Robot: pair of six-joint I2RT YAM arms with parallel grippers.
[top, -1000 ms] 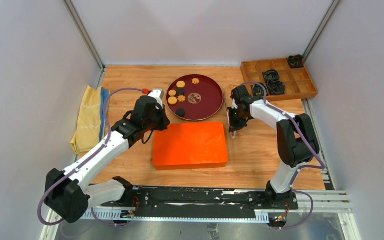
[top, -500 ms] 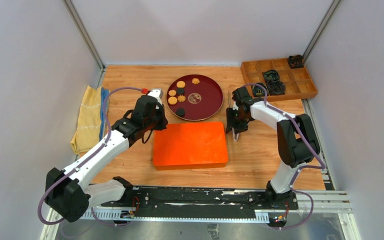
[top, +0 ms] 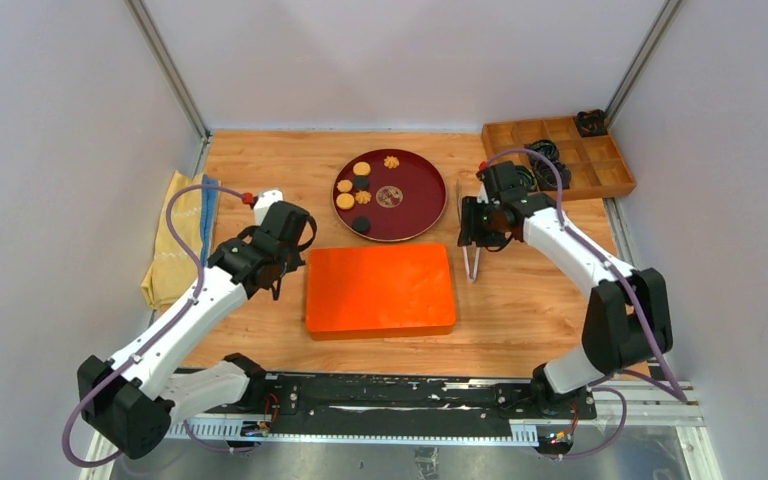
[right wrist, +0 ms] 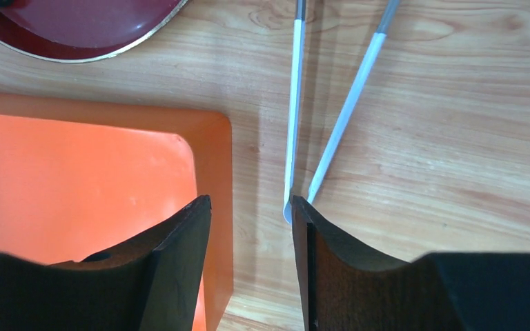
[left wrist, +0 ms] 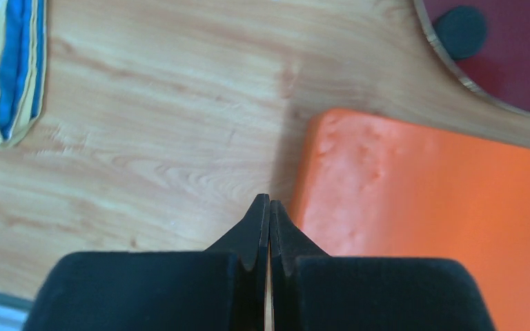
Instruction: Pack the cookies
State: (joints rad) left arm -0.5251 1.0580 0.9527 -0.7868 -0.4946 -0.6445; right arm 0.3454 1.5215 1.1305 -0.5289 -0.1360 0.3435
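Note:
The cookies point(top: 358, 190), golden and dark rounds with some flower shapes, lie on the left half of a dark red round tray point(top: 428, 200). One dark cookie point(left wrist: 460, 31) shows on the tray's edge point(left wrist: 448, 65) in the left wrist view. An orange box point(top: 380, 290) lies closed in front of the tray. My left gripper point(top: 285, 262) is shut and empty beside the box's far left corner point(left wrist: 331, 131). My right gripper point(top: 470, 228) is open and empty over the gap between the box's right edge point(right wrist: 214, 158) and the metal tongs point(right wrist: 338, 131).
The tongs point(top: 472, 265) lie on the table right of the box. A yellow and blue cloth point(top: 175, 235) lies folded at the left, also in the left wrist view point(left wrist: 0, 69). A wooden compartment tray point(top: 560, 155) with dark items stands at the back right.
My left gripper has drawn back left and nearer, away from the tray. My right arm has swung its elbow out to the right, and the tongs now show in full on the table.

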